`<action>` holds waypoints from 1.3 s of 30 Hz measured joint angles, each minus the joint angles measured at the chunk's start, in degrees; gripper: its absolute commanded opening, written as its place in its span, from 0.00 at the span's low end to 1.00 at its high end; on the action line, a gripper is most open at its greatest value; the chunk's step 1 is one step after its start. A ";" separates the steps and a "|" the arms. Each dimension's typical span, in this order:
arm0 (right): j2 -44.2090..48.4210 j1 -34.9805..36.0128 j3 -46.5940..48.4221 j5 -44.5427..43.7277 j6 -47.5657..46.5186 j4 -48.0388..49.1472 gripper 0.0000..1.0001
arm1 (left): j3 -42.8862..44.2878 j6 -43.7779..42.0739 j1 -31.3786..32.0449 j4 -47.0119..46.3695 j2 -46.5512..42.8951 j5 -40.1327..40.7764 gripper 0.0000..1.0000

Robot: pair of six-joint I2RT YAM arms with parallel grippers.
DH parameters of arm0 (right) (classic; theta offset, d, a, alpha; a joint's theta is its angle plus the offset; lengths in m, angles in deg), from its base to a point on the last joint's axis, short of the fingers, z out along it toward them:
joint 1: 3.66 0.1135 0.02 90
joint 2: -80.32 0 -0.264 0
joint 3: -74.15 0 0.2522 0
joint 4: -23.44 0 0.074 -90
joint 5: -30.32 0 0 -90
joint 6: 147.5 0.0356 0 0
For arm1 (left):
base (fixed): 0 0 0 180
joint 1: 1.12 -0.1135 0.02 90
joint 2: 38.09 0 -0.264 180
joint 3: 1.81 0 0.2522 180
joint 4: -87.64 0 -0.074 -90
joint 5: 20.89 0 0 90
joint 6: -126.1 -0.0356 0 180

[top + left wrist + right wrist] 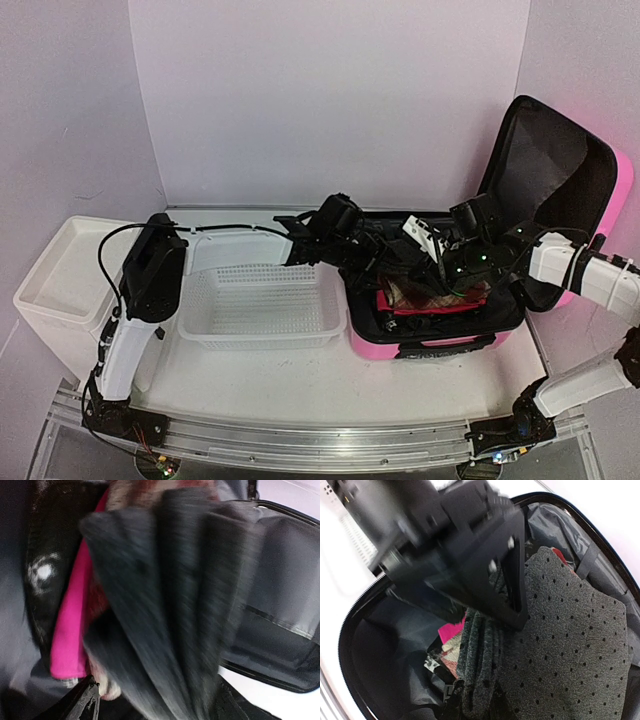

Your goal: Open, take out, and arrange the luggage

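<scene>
Over the open luggage (440, 345) lying crosswise on the right of the counter (300, 385), lid up at the right, my right gripper (432, 268) is pinched shut on grey cloth (560, 645) just below, my left gripper (380, 262) alongside, its grip impossible to tell.

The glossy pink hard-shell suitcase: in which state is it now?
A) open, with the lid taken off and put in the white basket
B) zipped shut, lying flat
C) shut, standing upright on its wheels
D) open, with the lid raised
D: the glossy pink hard-shell suitcase lies open, its lid is raised at the right with the black fabric lining showing, and a grey dotted cloth is seen inside.
</scene>
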 measured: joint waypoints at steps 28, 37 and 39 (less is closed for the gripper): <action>3.10 0.28 -0.48 0.22 2.95 -1.29 0.56 | 12.11 -6.03 0.44 -0.07 6.73 -1.55 0.00; 18.23 0.92 -0.09 -13.18 16.06 -7.34 0.98 | -4.13 -27.04 -0.74 6.14 -7.96 1.29 0.00; 20.09 0.85 1.20 -16.13 18.32 -10.14 0.98 | -8.33 -33.31 -1.25 10.38 -13.97 1.18 0.00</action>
